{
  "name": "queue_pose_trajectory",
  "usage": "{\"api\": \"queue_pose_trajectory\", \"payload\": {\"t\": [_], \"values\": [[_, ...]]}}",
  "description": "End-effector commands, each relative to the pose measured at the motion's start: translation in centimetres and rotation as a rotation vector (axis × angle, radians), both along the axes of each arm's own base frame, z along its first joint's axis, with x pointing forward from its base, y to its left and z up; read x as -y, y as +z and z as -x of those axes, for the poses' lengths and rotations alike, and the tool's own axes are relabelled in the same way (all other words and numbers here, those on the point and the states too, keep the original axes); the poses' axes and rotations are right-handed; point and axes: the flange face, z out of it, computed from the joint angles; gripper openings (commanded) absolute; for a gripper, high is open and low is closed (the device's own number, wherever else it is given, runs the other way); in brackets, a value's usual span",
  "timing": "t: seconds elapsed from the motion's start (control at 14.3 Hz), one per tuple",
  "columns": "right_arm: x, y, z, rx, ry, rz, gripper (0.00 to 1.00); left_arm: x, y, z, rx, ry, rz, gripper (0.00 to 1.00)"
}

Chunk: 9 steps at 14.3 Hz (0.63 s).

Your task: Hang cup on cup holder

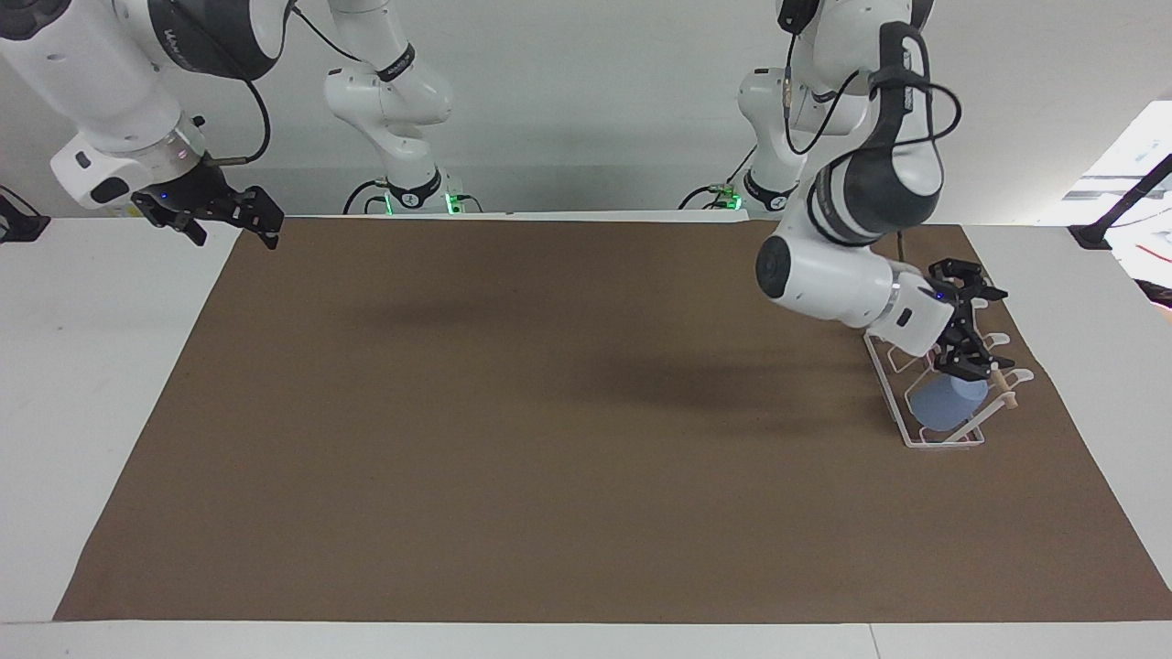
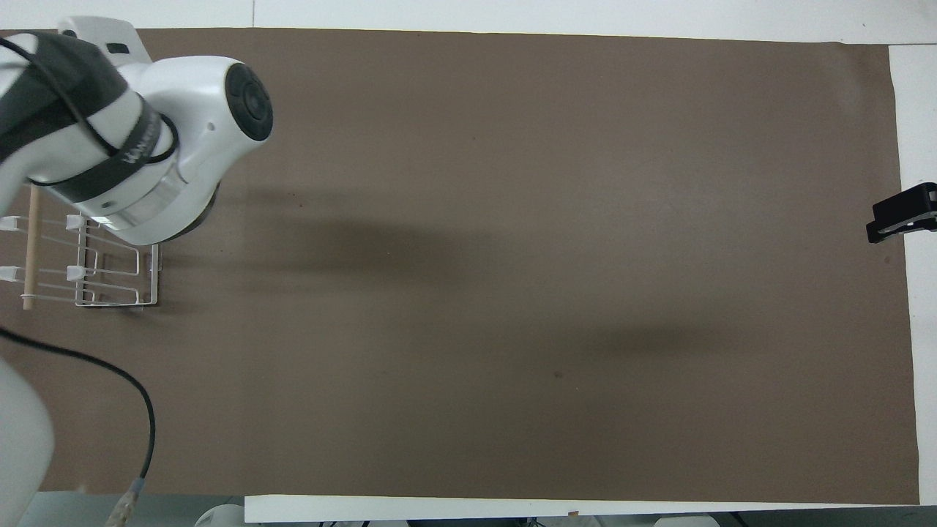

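left gripper (image 1: pixel 971 322) open, empty, above cup (image 1: pixel 948 403)

A small, plain light-blue plastic cup (image 1: pixel 948 402) sits in a white wire cup holder (image 1: pixel 916 437) with a pale wooden dowel (image 2: pixel 31 249). The holder stands on a plain brown mat (image 1: pixel 513 439) covering a white table (image 1: pixel 82 384). Both robot arms are white with black grippers.

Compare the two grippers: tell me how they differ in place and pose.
The left gripper hangs over the cup holder, just above the cup hung there; the right gripper waits over the right arm's end of the table. The left one points nearly sideways, the right one nearly straight down. Both are open and hold nothing.
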Motion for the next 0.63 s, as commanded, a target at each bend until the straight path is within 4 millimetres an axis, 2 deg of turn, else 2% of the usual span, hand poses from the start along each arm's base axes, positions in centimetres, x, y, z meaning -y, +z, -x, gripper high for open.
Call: {"api": "queue_pose_trajectory", "payload": {"t": [0.0,0.14,0.21,0.35,0.56], "values": [[-0.1,0.0,0.5,0.011,-0.007,-0.014,0.99,-4.0,3.8,1.0,-0.095,0.012,0.112,0.99],[-0.1,0.0,0.5,0.011,-0.007,-0.014,0.99,-7.0,6.7,0.5,-0.158,-0.016,0.281,0.99],[-0.1,0.0,0.5,0.011,-0.007,-0.014,0.99,-8.9,7.4,0.3,-0.209,-0.037,0.346,0.99],[-0.1,0.0,0.5,0.011,-0.007,-0.014,0.99,-10.7,7.2,-0.1,-0.291,-0.099,0.443,0.99],[-0.1,0.0,0.5,0.011,-0.007,-0.014,0.99,-12.9,6.0,-0.9,-0.428,-0.307,0.678,0.99]]}}
